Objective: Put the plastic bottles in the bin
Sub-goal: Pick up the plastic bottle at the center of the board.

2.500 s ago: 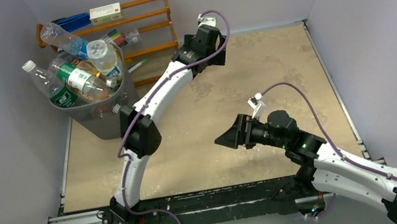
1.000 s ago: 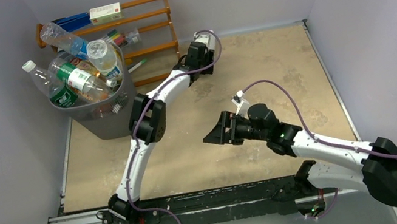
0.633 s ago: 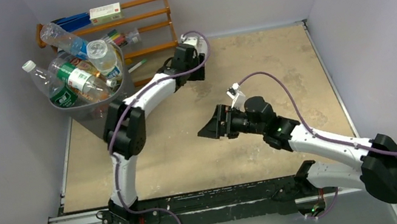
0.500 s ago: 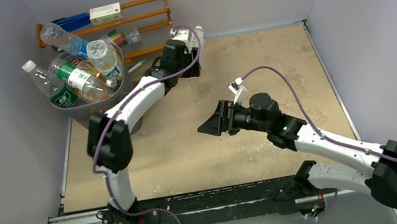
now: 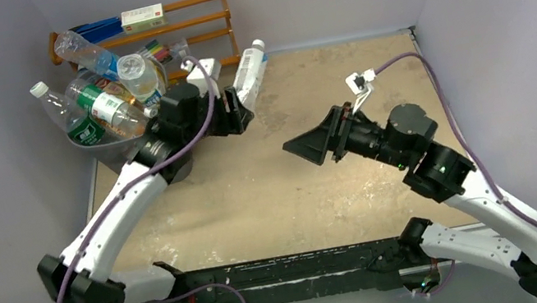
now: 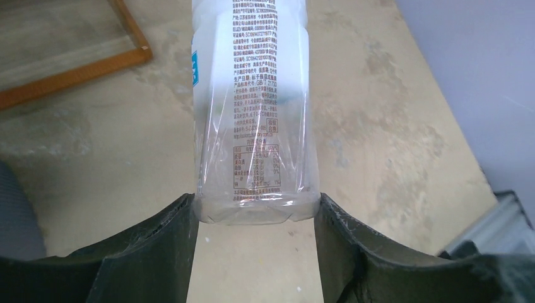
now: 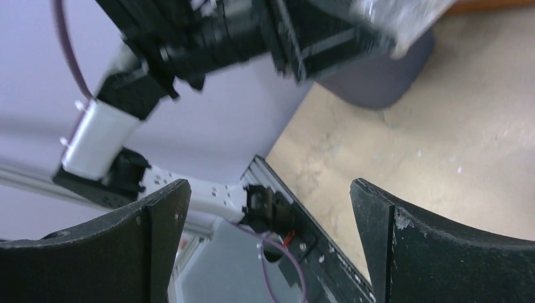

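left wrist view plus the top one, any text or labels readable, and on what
"GB/T", digits after it unclear: label of the clear bottle in the left gripper; surrounding Chinese print too small.
Labels on the bottles in the bin: too small to read.
Red print on the white box on the wooden rack: blurred.

- Clear bottle (image 6: 252,38) clamped in the left gripper (image 6: 255,207): its label (image 6: 252,82) carries dense Chinese fine print, "GB/T" legible midway, the rest too small to read.
- Nearest the fingertips: boxed table (image 6: 255,167) of figures, unreadable.
- Left of the print: blue patch (image 6: 195,66), white characters illegible.
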You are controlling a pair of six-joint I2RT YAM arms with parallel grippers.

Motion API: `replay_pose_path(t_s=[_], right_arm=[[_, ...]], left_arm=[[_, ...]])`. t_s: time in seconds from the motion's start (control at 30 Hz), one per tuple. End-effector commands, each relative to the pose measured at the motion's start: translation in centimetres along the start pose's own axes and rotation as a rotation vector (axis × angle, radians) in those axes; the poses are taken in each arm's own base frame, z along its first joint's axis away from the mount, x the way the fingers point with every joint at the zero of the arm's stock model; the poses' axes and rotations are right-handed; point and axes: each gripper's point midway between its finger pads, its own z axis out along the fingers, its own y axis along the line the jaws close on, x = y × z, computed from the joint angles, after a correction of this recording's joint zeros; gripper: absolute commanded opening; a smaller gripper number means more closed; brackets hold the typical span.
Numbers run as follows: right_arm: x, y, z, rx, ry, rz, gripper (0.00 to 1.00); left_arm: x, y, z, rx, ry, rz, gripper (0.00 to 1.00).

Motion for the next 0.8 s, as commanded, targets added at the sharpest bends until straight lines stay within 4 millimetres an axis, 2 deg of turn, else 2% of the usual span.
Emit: replay_pose_path(t_s=[0.0, 0.13, 0.17, 0.27, 0.33, 0.47, 0.57, 0.63, 0.77], right_arm=[[-4.4, 1.9, 0.0, 0.040, -0.108, -0.091, 1.00], [-6.4, 2.1, 2.3, 0.077, -0.110, -0.122, 1.00], [-6.4, 1.7, 3.1, 0.085, -0.094, -0.127, 1.00], [-8.5, 1.6, 4.4, 0.079, -0.106, -0.140, 1.00], [-10.2, 1.4, 4.6, 0.069, -0.120, -0.145, 1.00], [-13.5, 1.1, 3.7, 0.085, -0.165, -0.197, 1.00], [-15.0, 0.2, 3.4, 0.120, -0.157, -0.222, 1.00], [-15.4, 0.5, 3.2, 0.075, -0.155, -0.219, 1.00], [-14.4, 0.4, 4.2, -0.013, -0.096, -0.166, 1.00]], left_arm=[[1.4, -3.5, -4.7, 0.199, 0.045, -0.074, 0.40], [1.2, -5.3, -8.2, 0.312, -0.004, -0.127, 0.41], [1.1, -5.6, -8.8, 0.328, -0.012, -0.137, 0.41], [1.0, -6.3, -10.3, 0.372, -0.021, -0.148, 0.41], [0.8, -6.1, -11.2, 0.355, -0.022, -0.143, 0.41], [0.1, -5.9, -13.3, 0.332, -0.013, -0.117, 0.41], [0.0, -6.0, -14.4, 0.336, -0.010, -0.110, 0.41], [0.3, -5.8, -14.6, 0.329, -0.007, -0.110, 0.41], [0.2, -6.2, -15.0, 0.360, -0.037, -0.140, 0.41]])
